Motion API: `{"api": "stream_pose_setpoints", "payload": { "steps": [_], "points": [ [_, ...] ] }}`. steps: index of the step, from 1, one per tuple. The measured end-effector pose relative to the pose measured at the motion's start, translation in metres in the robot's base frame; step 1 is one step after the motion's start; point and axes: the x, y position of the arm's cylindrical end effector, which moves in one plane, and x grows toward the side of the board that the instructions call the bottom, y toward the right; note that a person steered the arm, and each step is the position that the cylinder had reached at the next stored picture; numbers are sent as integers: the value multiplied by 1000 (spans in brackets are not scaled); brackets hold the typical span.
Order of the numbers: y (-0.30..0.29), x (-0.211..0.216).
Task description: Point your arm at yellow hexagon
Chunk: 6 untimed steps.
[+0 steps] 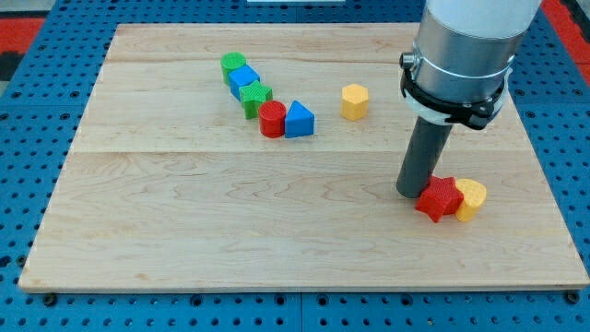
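No gripper on this arm: it ends in a dark rod, so nothing opens, closes or grips. The tip (414,192) sits on the wooden board (184,240) in the view's lower right, just beside the red star block (438,198), at that block's left edge. Contact looks likely, but the view does not settle it.

A yellow heart-shaped block (471,198) touches the red star block on its right side.

The yellow hexagon (354,101) stands alone toward the view's top, left of the rod and well apart from the tip. Nothing touches it.

A chain of five blocks runs diagonally in the upper middle of the board:
- green cylinder (232,64) at the top left end
- blue block (244,80) next down, shape unclear
- green block (256,97) after that, shape unclear
- red cylinder (272,120)
- blue triangle (299,120) at the right end, touching the red cylinder

The chain sits left of the yellow hexagon, apart from it.

The arm's grey cylindrical housing (466,37) with a black clamp ring fills the view's upper right, above the rod. The board lies on a blue perforated table (28,138).
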Motion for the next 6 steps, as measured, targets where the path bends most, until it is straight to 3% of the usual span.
{"api": "stream_pose_setpoints", "payload": {
  "steps": [1, 5, 6],
  "points": [
    [3, -15],
    [21, -184],
    [-2, -217]
  ]
}}
